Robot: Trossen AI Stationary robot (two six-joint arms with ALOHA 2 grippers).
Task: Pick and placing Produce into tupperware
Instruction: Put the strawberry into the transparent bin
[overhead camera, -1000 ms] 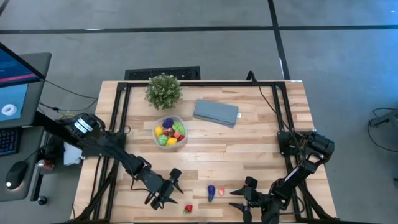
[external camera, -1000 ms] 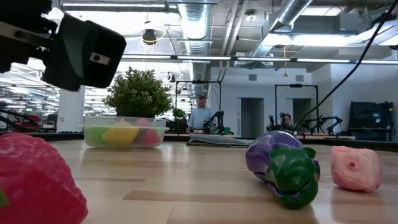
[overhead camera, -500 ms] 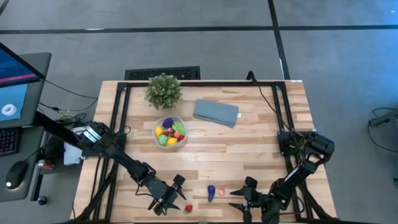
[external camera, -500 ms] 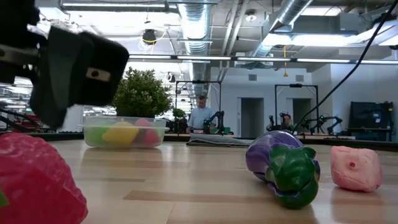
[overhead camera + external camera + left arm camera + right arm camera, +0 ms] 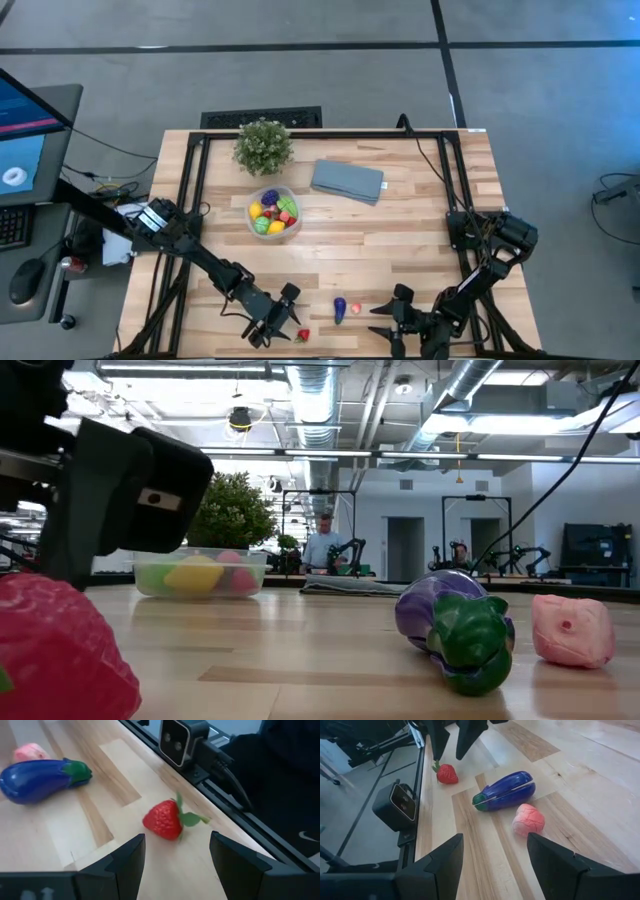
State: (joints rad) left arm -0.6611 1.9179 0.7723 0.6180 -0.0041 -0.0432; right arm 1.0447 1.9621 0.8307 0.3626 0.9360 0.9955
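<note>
A red strawberry (image 5: 164, 820) lies on the table near its near edge (image 5: 302, 335). My left gripper (image 5: 177, 862) is open and hovers just short of it, left of it in the high view (image 5: 275, 318), fingers apart and touching nothing. A blue-purple eggplant (image 5: 340, 308) and a pink piece (image 5: 356, 309) lie on the wood to the strawberry's right. My right gripper (image 5: 495, 860) is open and waits near the near edge (image 5: 390, 320), facing the eggplant (image 5: 505, 790) and pink piece (image 5: 530, 819). The clear tupperware (image 5: 273, 212) holds several coloured pieces.
A potted plant (image 5: 263, 145) stands near the far edge, and a grey-blue folded cloth (image 5: 347, 181) lies to its right. The low camera (image 5: 182, 740) sits on the frame rail at the near edge, close to the strawberry. Bare wood lies between the tupperware and the loose pieces.
My left gripper has moved toward the table's right and near edge, closing in on the strawberry, and has come down somewhat. Its fingers have stayed open. The produce has not moved.
</note>
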